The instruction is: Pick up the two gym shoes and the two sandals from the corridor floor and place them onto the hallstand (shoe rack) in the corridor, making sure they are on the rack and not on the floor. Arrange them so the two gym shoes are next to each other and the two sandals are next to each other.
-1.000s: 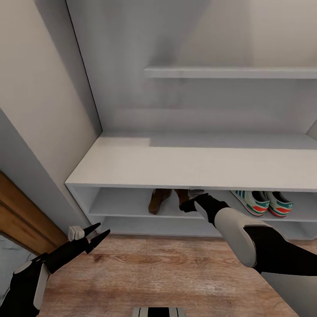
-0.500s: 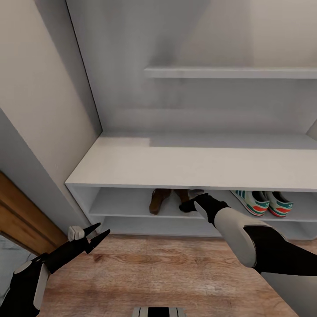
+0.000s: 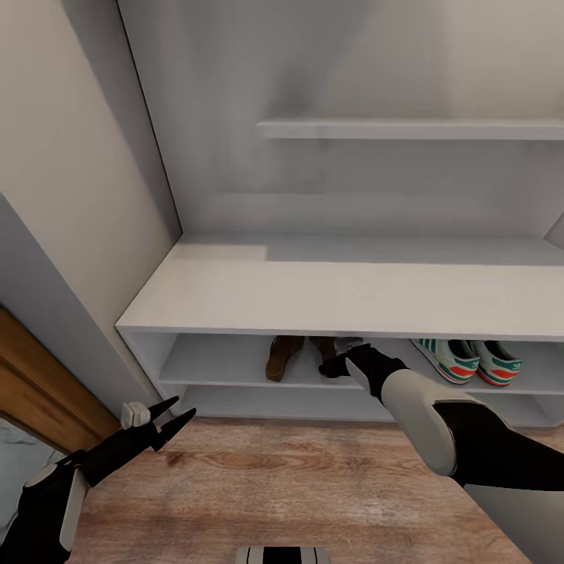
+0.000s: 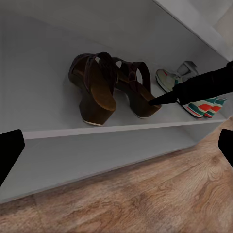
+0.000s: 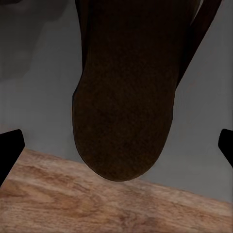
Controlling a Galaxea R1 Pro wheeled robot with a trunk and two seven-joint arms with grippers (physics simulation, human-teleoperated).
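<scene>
Head view: the hallstand (image 3: 313, 294) is a pale grey bench against the wall, with two open shelves under its top and a wall shelf (image 3: 407, 129) above. On its upper open shelf stand the two sandals (image 3: 283, 356), dark reddish-brown, side by side with heels toward the front edge and long axes running back toward the wall. Further along the same shelf sit the two gym shoes (image 3: 468, 360), white with green stripes and red-orange heels, together, heels outward and angled a little. The right gripper (image 3: 335, 366) reaches into the shelf just beside the nearer sandal; the bench top hides part of it. The left gripper (image 3: 174, 418) hangs over the corridor floor (image 3: 313, 478) in front of the hallstand's end, fingers spread apart and holding nothing.

Left wrist view: the sandals (image 4: 109, 87) show tan footbeds and wide straps; a dark finger of the right gripper (image 4: 160, 100) touches the second sandal, gym shoes (image 4: 194, 94) beyond.

Right wrist view: a brown sandal heel (image 5: 126, 111) lies on the shelf edge between widely parted fingertips (image 5: 9, 150).
</scene>
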